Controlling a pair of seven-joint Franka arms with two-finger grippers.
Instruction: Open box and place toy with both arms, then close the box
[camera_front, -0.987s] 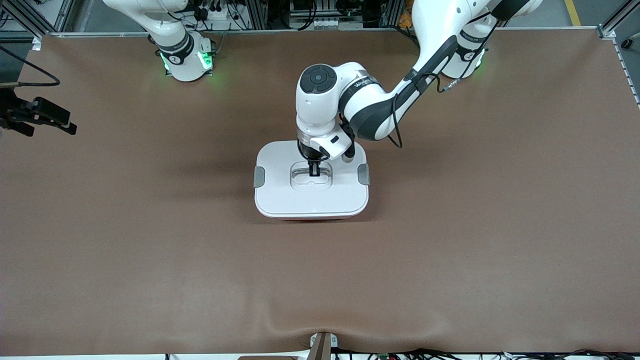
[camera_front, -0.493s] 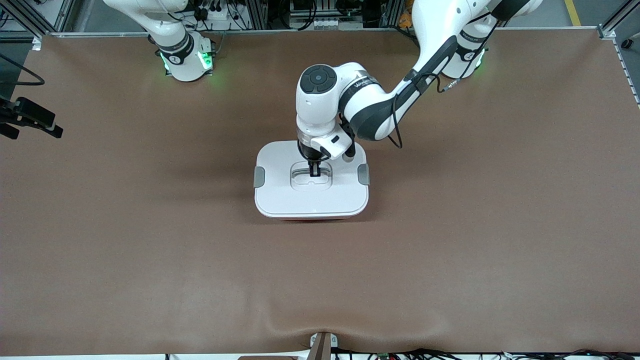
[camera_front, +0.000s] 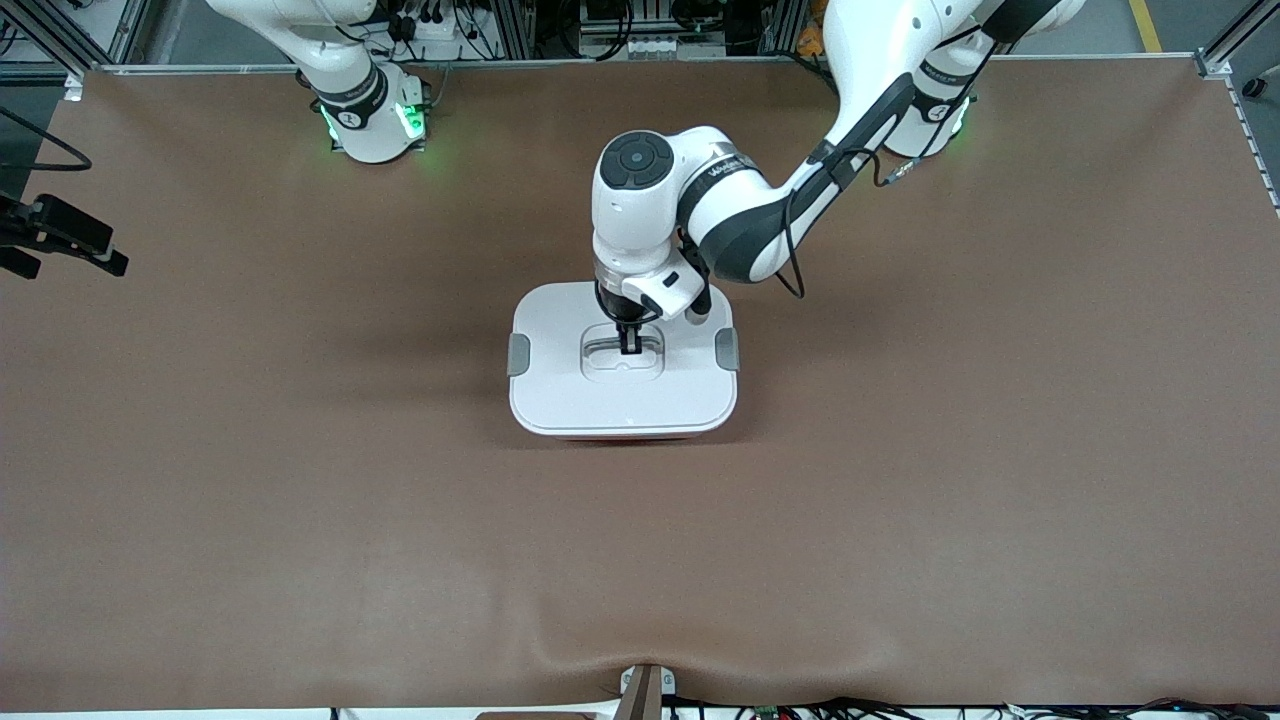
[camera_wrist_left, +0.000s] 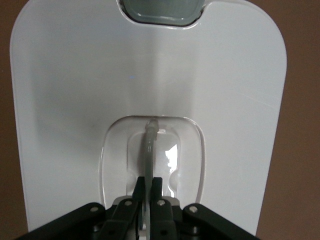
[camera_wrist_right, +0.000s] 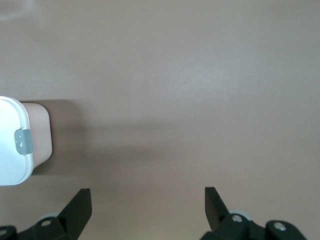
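Note:
The box (camera_front: 560, 400) stands mid-table with its white lid (camera_wrist_left: 75, 100) on it; a thin strip of pink wall (camera_front: 620, 436) shows under the lid's near edge. My left gripper (camera_front: 629, 345) reaches straight down into the lid's recess and is shut on the grey handle (camera_wrist_left: 149, 150). Both grey side clips (camera_front: 518, 354) (camera_front: 727, 349) lie against the lid's ends. My right gripper (camera_wrist_right: 147, 192) hangs open over bare table toward the right arm's end (camera_front: 70, 250), holding nothing; its view shows the box's pink wall (camera_wrist_right: 40, 135) and one clip (camera_wrist_right: 23, 141). The toy is out of view.
The brown mat (camera_front: 900, 520) covers the whole table. Both arm bases (camera_front: 372, 120) (camera_front: 930, 115) stand along the edge farthest from the front camera. A small mount (camera_front: 645, 690) sits at the nearest edge.
My right gripper has drifted a little farther toward the right arm's end of the table, then stopped. The left gripper and the box have not moved.

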